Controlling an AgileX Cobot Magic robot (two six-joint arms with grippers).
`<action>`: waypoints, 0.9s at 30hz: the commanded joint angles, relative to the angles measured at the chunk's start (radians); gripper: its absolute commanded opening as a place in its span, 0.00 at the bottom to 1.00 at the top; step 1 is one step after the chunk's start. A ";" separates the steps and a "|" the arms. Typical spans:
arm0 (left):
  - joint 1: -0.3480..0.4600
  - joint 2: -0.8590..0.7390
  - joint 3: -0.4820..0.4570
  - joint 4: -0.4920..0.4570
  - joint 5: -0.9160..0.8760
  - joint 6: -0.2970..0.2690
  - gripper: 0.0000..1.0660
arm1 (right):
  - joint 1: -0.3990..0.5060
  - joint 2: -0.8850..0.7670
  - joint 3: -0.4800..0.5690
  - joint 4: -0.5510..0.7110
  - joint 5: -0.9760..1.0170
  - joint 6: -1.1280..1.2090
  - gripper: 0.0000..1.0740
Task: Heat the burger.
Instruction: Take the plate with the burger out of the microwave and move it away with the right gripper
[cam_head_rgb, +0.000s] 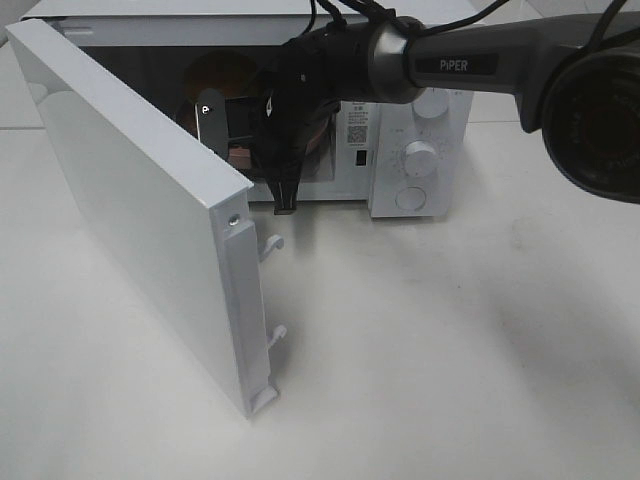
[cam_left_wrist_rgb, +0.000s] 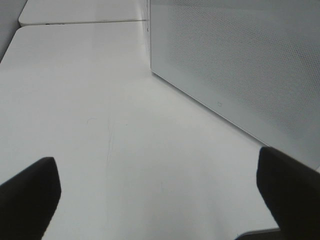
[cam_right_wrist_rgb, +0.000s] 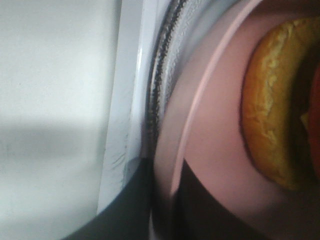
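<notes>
Right now your right arm (cam_head_rgb: 450, 65) reaches in from the upper right of the high view, and its gripper (cam_head_rgb: 285, 150) sits at the mouth of the open microwave (cam_head_rgb: 400, 150) in the upper middle of the frame. Look at the right wrist view: the two dark fingers (cam_right_wrist_rgb: 210, 210) at the bottom edge are pressed together on the thin rim of the pink plate (cam_right_wrist_rgb: 215, 130), one on each side of it. The burger (cam_right_wrist_rgb: 272, 105) lies on that plate, at the right of the wrist picture, its golden bun toward the camera with darker layers behind. Beside the plate's rim you can see the white sill of the microwave's opening (cam_right_wrist_rgb: 127, 110) in the middle of that picture.

In the high view the burger is partly hidden behind the gripper. The white door (cam_head_rgb: 130, 200) swings out across the left half of the frame.

Your left gripper (cam_left_wrist_rgb: 160, 195) is spread wide, both fingertips (cam_left_wrist_rgb: 30, 195) showing in the lower corners over bare white table (cam_left_wrist_rgb: 100, 100), holding nothing, with the door's perforated panel (cam_left_wrist_rgb: 240, 65) at the upper right.
</notes>
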 joint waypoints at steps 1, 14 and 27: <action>0.002 -0.020 0.003 0.000 -0.013 -0.005 0.94 | 0.000 -0.016 0.001 -0.001 -0.027 0.007 0.00; 0.002 -0.020 0.003 0.000 -0.013 -0.005 0.94 | 0.022 -0.033 0.001 -0.001 0.023 0.001 0.00; 0.002 -0.020 0.003 -0.001 -0.013 -0.005 0.94 | 0.024 -0.131 0.120 0.067 -0.030 -0.181 0.00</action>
